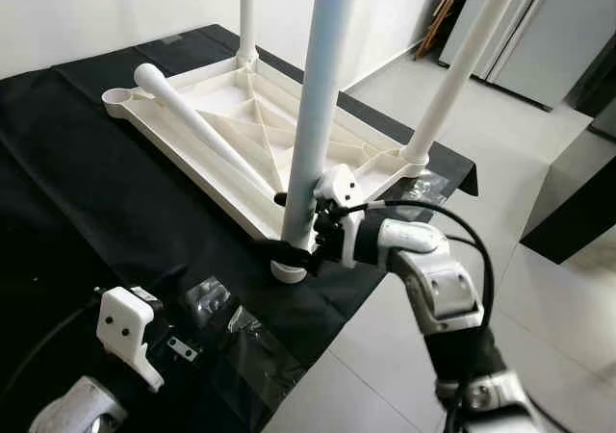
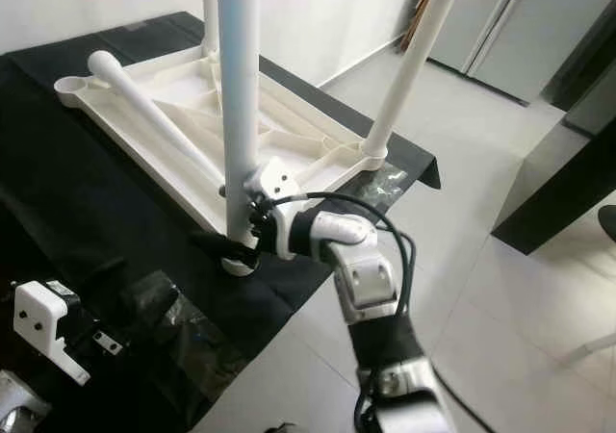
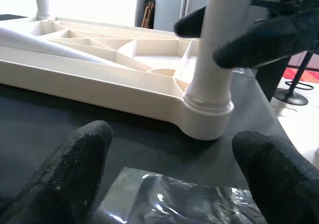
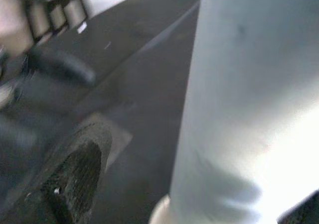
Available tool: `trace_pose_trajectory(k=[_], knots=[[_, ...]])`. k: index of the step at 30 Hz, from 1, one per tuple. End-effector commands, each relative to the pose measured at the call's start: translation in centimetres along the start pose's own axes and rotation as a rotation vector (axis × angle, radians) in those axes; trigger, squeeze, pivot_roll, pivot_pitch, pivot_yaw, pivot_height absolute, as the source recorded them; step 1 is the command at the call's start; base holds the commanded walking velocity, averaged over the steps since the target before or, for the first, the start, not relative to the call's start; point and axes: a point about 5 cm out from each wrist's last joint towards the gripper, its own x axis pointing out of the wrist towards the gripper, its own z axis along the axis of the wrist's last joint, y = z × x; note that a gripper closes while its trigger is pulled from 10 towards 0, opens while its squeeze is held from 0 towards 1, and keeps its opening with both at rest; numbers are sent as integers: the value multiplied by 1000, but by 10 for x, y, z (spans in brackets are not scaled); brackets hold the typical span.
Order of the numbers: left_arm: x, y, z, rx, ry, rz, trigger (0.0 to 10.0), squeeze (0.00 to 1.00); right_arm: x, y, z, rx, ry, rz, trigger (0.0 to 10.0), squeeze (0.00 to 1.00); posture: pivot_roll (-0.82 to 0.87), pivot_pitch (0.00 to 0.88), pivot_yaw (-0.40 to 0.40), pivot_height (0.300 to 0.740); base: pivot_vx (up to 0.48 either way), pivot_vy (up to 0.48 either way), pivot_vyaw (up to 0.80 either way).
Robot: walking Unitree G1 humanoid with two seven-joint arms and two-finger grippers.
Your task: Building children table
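Observation:
A white children's table top [image 1: 183, 135] lies upside down on a black cloth [image 1: 87, 212]. Three white legs stand upright in its corner sockets: a near one [image 1: 316, 115], a far one [image 1: 247, 19] and one on the right [image 1: 452, 77]. Another leg [image 1: 192, 120] lies loose across the underside. My right gripper [image 1: 289, 229] is open around the near leg just above its socket [image 3: 205, 115]; that leg [image 4: 239, 109] rises beside one finger [image 4: 75, 174]. My left gripper [image 3: 169, 149] is open low over the cloth, a short way in front of that socket, holding nothing.
A crumpled clear plastic bag [image 1: 231, 332] lies on the cloth near the left gripper. The cloth-covered surface ends at an edge [image 1: 327, 337] close to the near socket. Pale tiled floor [image 1: 549, 298] and a dark cabinet [image 1: 577, 192] lie to the right.

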Motion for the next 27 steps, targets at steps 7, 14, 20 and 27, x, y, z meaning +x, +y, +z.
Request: trace_pose_trajectory(k=[7,14,20,27], knots=[[-5,-8,2,-15,2,-5,10000,0,7,-25,15,-101,1,144,10000,0,38,175,-143,740,0,0,0],[-8,-10,4,-16,10,-9,10000,0,4,-42,31,-102,-12,158,10000,0,49,190,-143,740,0,0,0],[-8,-12,5,-16,13,-8,10000,0,-1,-46,33,-99,1,234,0,0,50,196,-143,740,0,0,0],[-7,-12,4,-18,13,-9,10000,0,-13,-49,29,-95,7,265,0,0,33,188,-139,740,0,0,0]])
